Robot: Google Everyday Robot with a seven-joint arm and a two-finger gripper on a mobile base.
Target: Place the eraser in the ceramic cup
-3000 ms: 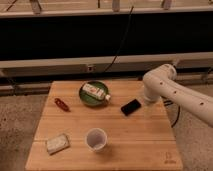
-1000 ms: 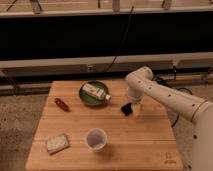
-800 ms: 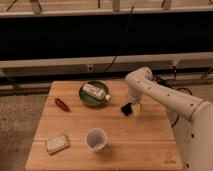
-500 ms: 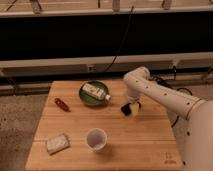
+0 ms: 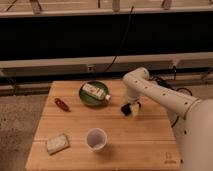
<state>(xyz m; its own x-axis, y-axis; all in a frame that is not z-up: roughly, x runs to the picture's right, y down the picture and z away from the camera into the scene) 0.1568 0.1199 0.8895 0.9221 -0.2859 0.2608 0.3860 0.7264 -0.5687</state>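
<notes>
A white robot arm (image 5: 155,92) reaches from the right over a pale wooden slatted table (image 5: 130,145), its two-finger gripper (image 5: 128,109) lowered with jaws spread at the small flat black eraser (image 5: 135,111), which lies on the boards right of centre, just beside the round green plate (image 5: 84,98) and partly hidden by the fingers; whether the fingers touch the block cannot be told. About half of the eraser shows beneath the tool. The small round whitish ceramic cup (image 5: 96,139) stands upright and apart from it, nearer the front edge, mouth open to the camera. On the plate rests a white-and-orange oblong package (image 5: 95,91), its printing too faint to read. A small dark mark (image 5: 170,160) at the table's front right corner is likewise illegible. A slim red object (image 5: 62,104) lies left of the plate, and a pale grey-white square pad (image 5: 57,143) sits at front left
</notes>
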